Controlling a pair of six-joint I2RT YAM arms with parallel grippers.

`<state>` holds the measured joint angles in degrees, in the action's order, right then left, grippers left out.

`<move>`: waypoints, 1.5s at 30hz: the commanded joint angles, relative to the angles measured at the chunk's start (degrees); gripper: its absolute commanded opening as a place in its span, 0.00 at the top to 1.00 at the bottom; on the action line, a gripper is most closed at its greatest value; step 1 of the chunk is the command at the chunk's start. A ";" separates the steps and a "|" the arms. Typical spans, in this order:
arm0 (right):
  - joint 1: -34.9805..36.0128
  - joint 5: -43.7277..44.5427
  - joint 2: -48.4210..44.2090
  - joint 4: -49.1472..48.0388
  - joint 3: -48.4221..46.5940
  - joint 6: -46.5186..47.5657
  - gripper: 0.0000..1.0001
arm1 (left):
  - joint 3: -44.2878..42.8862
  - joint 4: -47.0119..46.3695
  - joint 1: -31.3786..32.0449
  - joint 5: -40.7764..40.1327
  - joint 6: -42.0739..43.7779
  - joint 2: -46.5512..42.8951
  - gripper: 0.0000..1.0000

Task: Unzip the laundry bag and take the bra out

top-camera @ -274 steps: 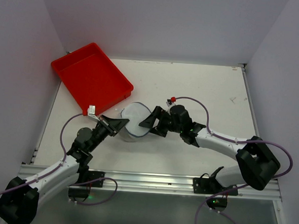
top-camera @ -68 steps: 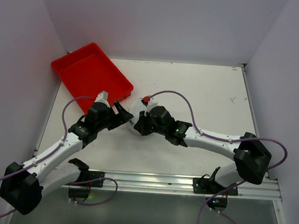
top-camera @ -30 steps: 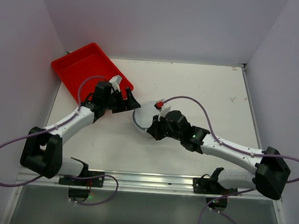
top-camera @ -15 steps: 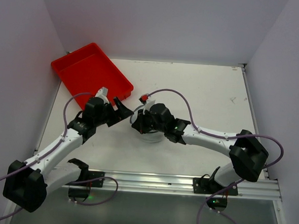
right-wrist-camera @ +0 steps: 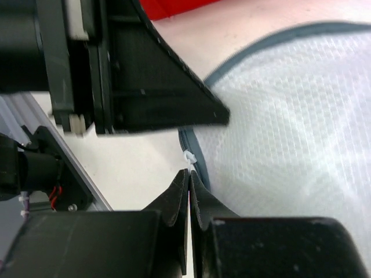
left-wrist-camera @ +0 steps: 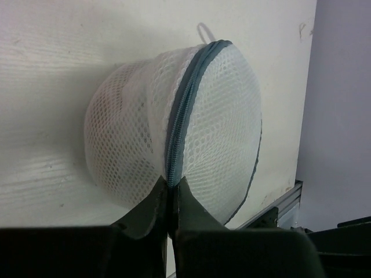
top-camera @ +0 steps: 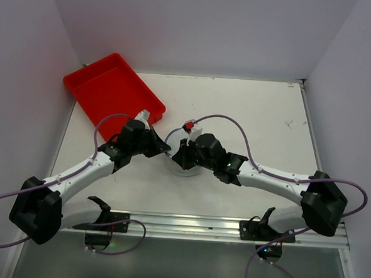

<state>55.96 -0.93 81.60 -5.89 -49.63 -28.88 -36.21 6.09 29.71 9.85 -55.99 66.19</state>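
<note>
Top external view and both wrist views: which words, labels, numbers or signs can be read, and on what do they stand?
None can be read.
White patch on the left arm: too small to read.
Faint marks on the table: not legible.
Laundry bag and red tray: no print shows.

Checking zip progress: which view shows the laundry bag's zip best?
Left wrist: the zip arcs across the whole laundry bag, with its teeth visible. Right wrist shows only a short curved stretch; top external barely shows any.
</note>
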 commanded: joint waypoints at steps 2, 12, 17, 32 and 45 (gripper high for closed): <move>0.11 6.72 -8.64 5.35 4.87 2.95 1.00 | -4.48 -0.38 -0.97 -4.05 3.86 2.27 1.00; -1.65 10.52 -20.08 11.43 11.92 4.45 1.00 | -11.41 -1.08 -6.59 6.12 17.74 9.47 1.00; -1.65 5.33 -15.70 7.40 7.81 3.67 1.00 | -18.98 0.68 -9.23 9.40 27.05 16.15 0.74; -1.56 1.55 2.50 -3.87 -5.83 -2.32 1.00 | -6.36 2.80 -9.50 4.03 8.63 3.78 0.07; -1.56 2.42 1.72 -3.25 -4.43 -1.79 1.00 | -4.75 -4.77 -2.47 3.16 1.32 3.50 0.58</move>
<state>54.33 1.52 84.23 -6.90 -53.15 -30.41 -39.42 4.97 26.76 14.09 -52.16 68.49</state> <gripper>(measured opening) 0.007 0.476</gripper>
